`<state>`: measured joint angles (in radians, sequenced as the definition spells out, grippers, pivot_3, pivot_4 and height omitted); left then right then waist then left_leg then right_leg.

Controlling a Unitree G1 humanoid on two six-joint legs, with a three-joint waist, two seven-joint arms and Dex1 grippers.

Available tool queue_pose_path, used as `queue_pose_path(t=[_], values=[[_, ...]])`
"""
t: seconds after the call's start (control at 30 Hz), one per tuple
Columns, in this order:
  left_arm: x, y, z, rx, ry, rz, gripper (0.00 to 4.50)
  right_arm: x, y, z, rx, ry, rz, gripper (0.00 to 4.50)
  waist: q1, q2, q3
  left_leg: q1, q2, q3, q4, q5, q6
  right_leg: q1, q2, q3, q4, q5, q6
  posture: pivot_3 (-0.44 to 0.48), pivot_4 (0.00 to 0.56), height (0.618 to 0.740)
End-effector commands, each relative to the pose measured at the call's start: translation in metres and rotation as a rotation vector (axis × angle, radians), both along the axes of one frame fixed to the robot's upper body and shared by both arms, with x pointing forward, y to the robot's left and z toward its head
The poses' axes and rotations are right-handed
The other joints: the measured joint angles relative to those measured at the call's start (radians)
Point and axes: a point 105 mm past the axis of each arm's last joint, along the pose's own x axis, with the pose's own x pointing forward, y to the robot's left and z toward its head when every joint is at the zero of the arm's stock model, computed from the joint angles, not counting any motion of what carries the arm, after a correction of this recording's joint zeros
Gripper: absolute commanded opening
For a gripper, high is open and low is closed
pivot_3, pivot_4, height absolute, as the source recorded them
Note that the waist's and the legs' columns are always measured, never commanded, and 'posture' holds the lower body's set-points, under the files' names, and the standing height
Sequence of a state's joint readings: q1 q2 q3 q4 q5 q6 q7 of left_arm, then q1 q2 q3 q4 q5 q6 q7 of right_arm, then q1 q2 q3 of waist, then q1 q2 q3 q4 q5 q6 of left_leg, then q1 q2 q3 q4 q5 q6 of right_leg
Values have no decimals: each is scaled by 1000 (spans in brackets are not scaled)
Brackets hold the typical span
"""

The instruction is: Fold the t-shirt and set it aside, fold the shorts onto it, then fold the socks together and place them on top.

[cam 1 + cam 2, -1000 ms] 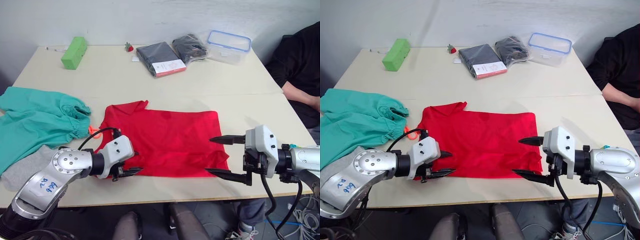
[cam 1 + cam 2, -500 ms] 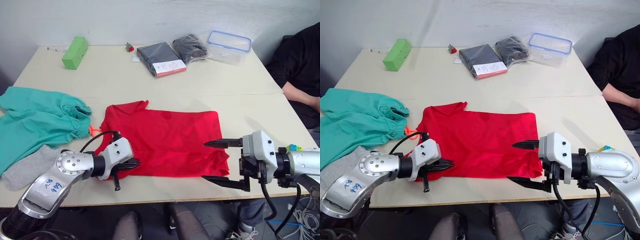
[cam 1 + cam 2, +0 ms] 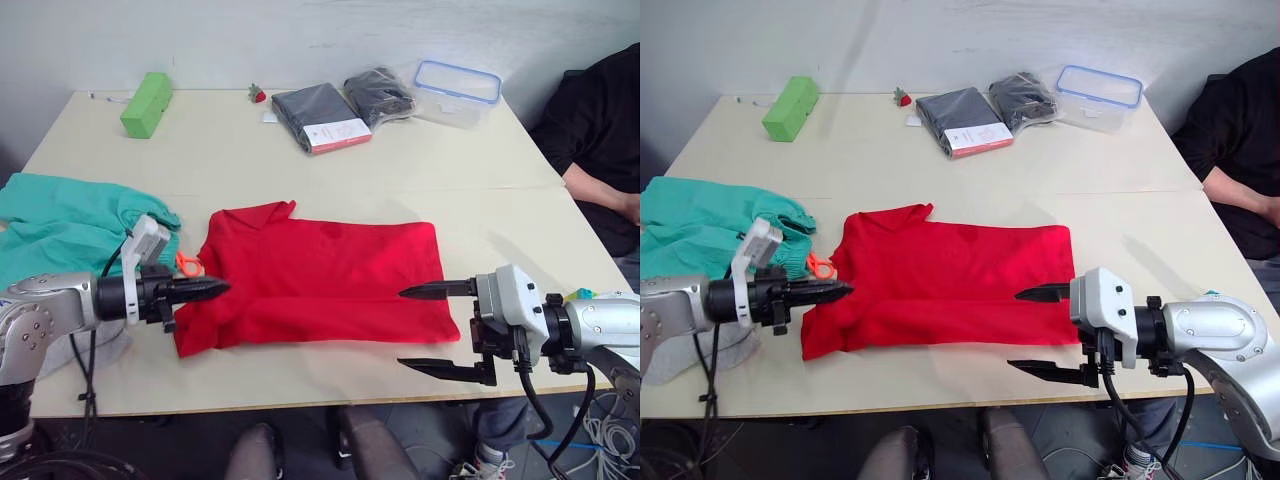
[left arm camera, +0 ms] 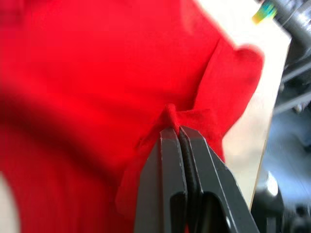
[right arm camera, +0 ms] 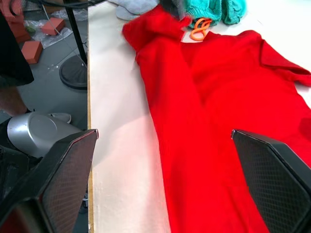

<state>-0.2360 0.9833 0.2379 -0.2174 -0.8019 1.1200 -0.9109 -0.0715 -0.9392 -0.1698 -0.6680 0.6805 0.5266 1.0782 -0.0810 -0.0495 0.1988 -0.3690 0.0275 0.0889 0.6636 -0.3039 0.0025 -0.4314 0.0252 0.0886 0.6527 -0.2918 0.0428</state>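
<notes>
The left gripper [image 3: 215, 289] pinches the t-shirt [image 3: 330, 280], apparently its sleeve, near the tabletop's [image 3: 400, 160] front-left corner. The right gripper [image 3: 420, 328] gapes wide at the shirt's front-right corner.

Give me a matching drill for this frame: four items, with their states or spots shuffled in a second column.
Items:
1. left end effector
2. right end effector
3. shorts
4. lime-green block

States or places:
A. far left corner of the table
B. open, at the t-shirt's right edge
C. shut on a pinch of red cloth
D. left of the t-shirt, orange drawstring showing

Pairs: 1-C, 2-B, 3-D, 4-A
</notes>
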Motion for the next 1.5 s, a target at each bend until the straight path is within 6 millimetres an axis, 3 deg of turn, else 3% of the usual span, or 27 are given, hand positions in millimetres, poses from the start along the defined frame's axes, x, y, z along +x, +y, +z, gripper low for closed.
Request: queue_pose_path(t=[0.03,0.23,0.43,0.67,0.83,0.93,1.03,1.27,1.37,1.5], values=[[12,-1,-6,0,-9,31,28,0,2,5,6,-33,14,4500,5,0,0,0,0,0,0,0,0,-1,0,0,0,0,0,0,150,740],[23,-13,-11,-32,3,28,28,1,1,1,-15,-33,7,4500,24,0,0,-2,0,-1,0,-1,0,-2,0,-1,0,0,0,0,150,740],[24,-7,-2,-62,-21,42,28,2,0,-2,-22,-32,0,4500,24,0,0,-2,0,-1,-1,-1,0,-2,0,-1,1,0,0,0,150,740],[19,-5,17,-42,-125,55,2094,4,1,-5,-25,-32,-1,4500,23,0,0,-2,0,-1,-1,-2,0,-2,0,-1,1,0,0,0,150,740],[-9,-6,31,22,-217,45,2094,3,0,-6,-30,-31,-5,4500,20,0,0,-2,1,-1,-1,-2,0,-2,0,-1,1,0,0,0,150,740],[-39,-7,16,128,-190,8,2094,3,-1,-7,-32,-29,-6,4500,16,0,0,-1,1,-1,-1,-3,-1,-2,0,-1,1,0,0,0,150,740],[-55,1,2,215,-158,15,2094,3,-2,-8,-33,-26,4,4500,20,0,0,-1,1,-2,-2,-4,-1,-2,0,-1,1,-1,-1,0,150,740],[-58,10,-12,250,-137,22,2094,8,2,-7,-37,-30,40,4500,25,0,0,0,1,-2,-1,-1,1,1,0,-2,-5,-9,-16,0,150,740],[-58,9,-15,247,-128,15,2094,8,3,-7,-35,-30,44,4500,24,0,0,-1,1,-1,-1,-1,2,3,0,-1,-9,-7,-15,0,150,740],[-57,8,-17,223,-122,23,1291,7,3,-8,-36,-28,46,4500,24,0,0,-2,1,0,-2,-3,3,2,-1,-1,-9,-4,-8,0,150,740]])
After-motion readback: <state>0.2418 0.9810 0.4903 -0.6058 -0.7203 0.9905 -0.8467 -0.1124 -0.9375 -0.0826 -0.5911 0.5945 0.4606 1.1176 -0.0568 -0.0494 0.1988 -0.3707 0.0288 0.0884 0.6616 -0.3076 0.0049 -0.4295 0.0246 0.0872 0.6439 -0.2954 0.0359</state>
